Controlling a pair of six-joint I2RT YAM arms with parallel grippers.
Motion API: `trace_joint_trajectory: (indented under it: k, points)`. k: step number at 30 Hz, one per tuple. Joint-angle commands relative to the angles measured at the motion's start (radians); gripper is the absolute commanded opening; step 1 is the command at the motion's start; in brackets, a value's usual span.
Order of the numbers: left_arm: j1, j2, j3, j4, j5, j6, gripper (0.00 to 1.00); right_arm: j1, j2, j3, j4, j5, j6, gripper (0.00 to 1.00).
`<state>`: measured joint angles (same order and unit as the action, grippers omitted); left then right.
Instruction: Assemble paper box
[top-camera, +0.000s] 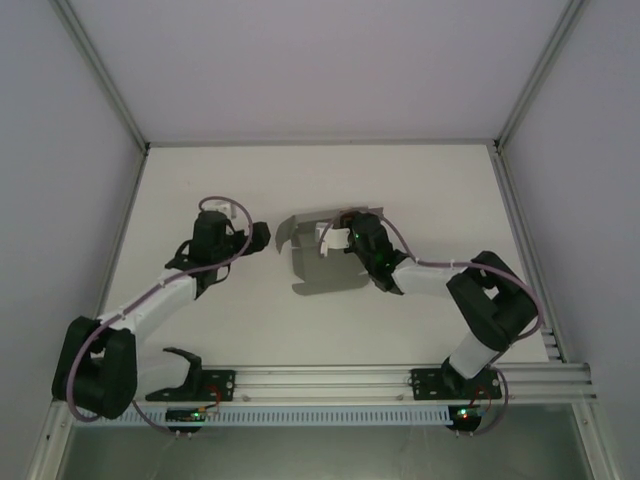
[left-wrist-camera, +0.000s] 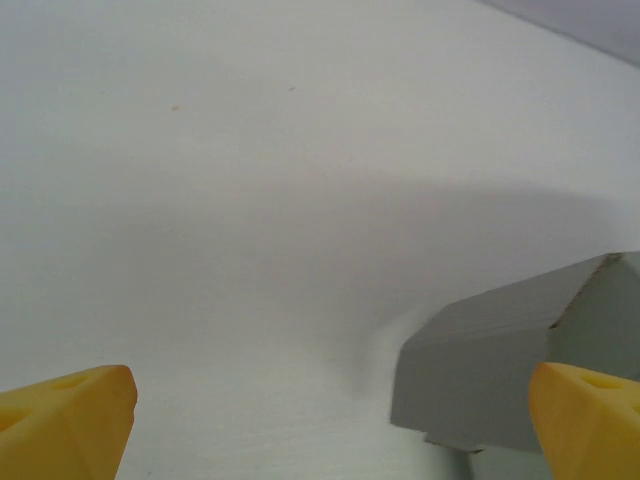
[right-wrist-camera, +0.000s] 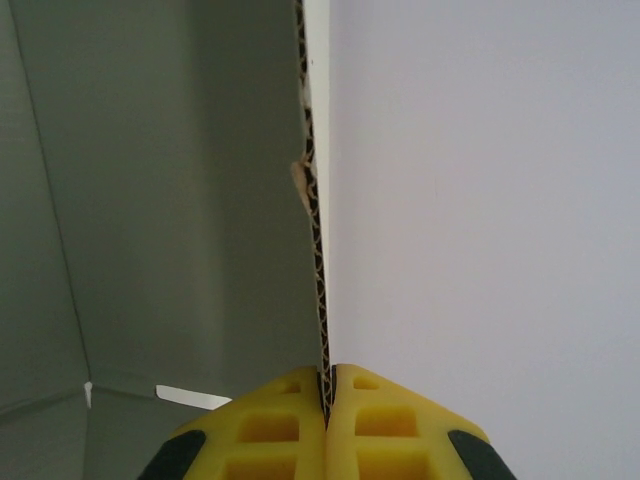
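1. The partly folded grey cardboard box (top-camera: 322, 268) sits near the middle of the white bench (top-camera: 200, 180), between the two arms.
2. The right fingers (right-wrist-camera: 312, 405) are pinched tight on the corrugated edge of one raised box wall.
3. The left fingers (top-camera: 261, 237) are spread wide and hold nothing. They are just left of the box, not touching it.

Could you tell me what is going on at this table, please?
The right tool is shut on the edge of one raised wall of the paper box, which sits partly folded in the middle of the table. The left tool is open, just beside the box's left end, holding nothing.
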<state>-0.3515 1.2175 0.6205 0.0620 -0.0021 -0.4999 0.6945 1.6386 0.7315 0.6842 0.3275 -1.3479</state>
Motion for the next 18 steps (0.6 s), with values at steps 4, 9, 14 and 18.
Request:
trace_joint_trajectory:
  k: [4, 9, 14, 18]
  points:
    - [0.023, 0.122, 0.086, -0.081, -0.041, 0.020, 1.00, -0.002, 0.064, 0.016, 0.015, 0.021, -0.009, 0.00]
    - [0.025, 0.244, 0.140, -0.057, -0.027, 0.050, 1.00, -0.005, 0.111, 0.022, 0.053, 0.022, -0.021, 0.00]
    - [0.025, 0.335, 0.203, -0.044, 0.013, 0.081, 0.97, -0.007, 0.129, 0.019, 0.085, 0.034, -0.027, 0.00]
    - [0.024, 0.343, 0.186, 0.033, 0.112, 0.108, 0.92, -0.006, 0.129, 0.017, 0.089, 0.058, -0.025, 0.00]
